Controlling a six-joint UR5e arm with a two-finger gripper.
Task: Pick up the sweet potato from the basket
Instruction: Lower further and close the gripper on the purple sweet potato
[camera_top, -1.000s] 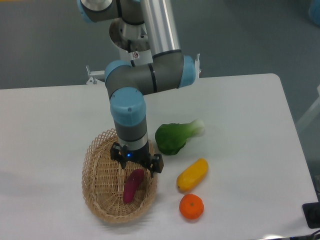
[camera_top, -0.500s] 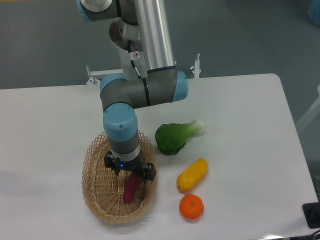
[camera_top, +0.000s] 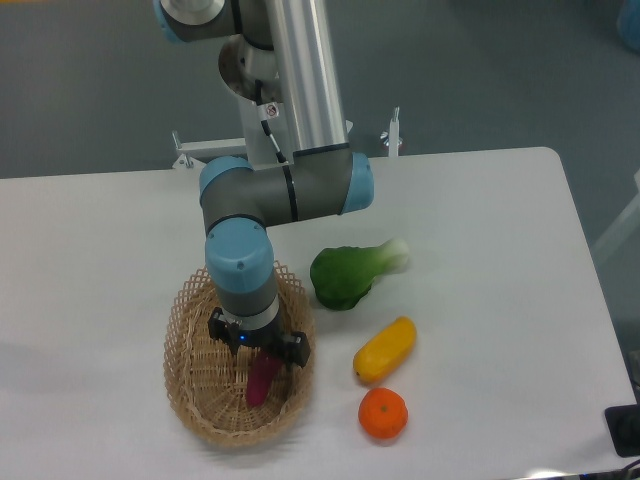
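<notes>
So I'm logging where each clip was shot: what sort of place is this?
Probably a robotics lab or test cell: a robot arm at a bare white table, grey floor behind, and produce staged around a basket.

The sweet potato (camera_top: 259, 381) lies in the basket (camera_top: 192, 390) near the bench's (camera_top: 480, 260) front edge; bok choy (camera_top: 348, 275), squash (camera_top: 385, 349), and orange (camera_top: 383, 414) lie to its right.

It looks like a robotics lab: an industrial arm (camera_top: 290, 190) is mounted at the far edge of a plain white worktop (camera_top: 480, 260), above grey floor (camera_top: 480, 70)
</notes>
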